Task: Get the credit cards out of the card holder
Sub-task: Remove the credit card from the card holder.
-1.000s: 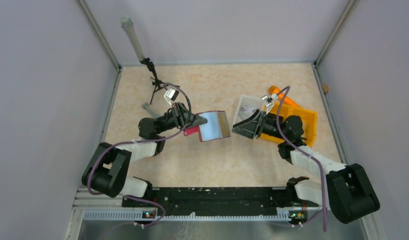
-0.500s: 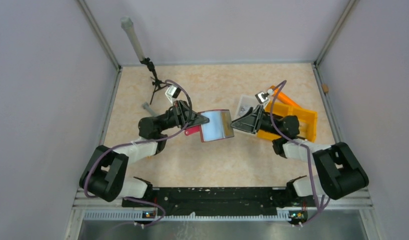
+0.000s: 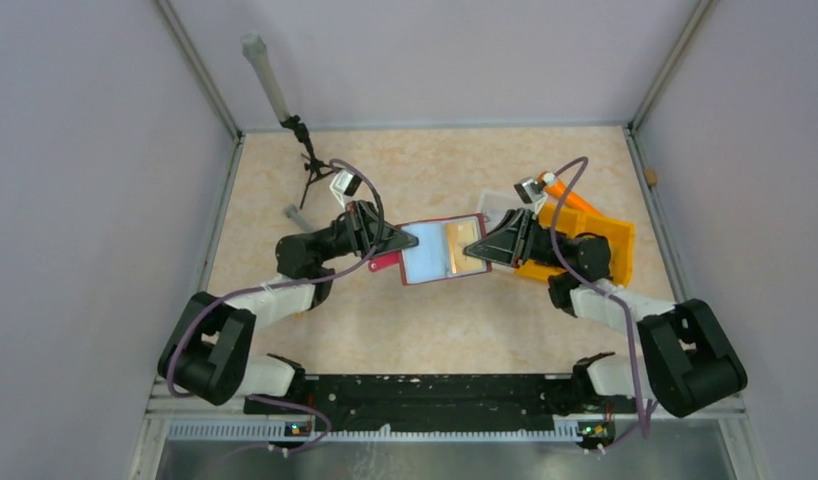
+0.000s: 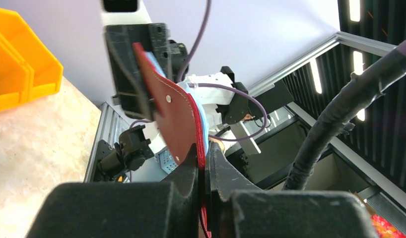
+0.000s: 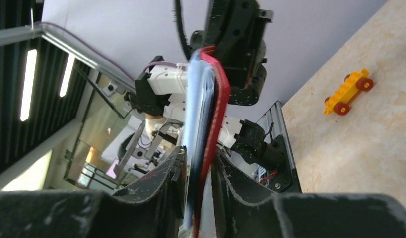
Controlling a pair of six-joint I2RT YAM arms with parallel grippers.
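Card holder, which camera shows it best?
Top external: the card holder faces that camera open, its pale inner face showing. Both wrist views catch it nearly edge-on, mostly the red outer cover.

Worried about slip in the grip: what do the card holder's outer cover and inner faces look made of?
Outer cover of the card holder: likely leather or imitation leather, dark red and matte; it bends in a curve and carries a small shiny stud. Inner faces: pale blue-grey and smooth, perhaps plastic sleeves or lining; the views leave that open.
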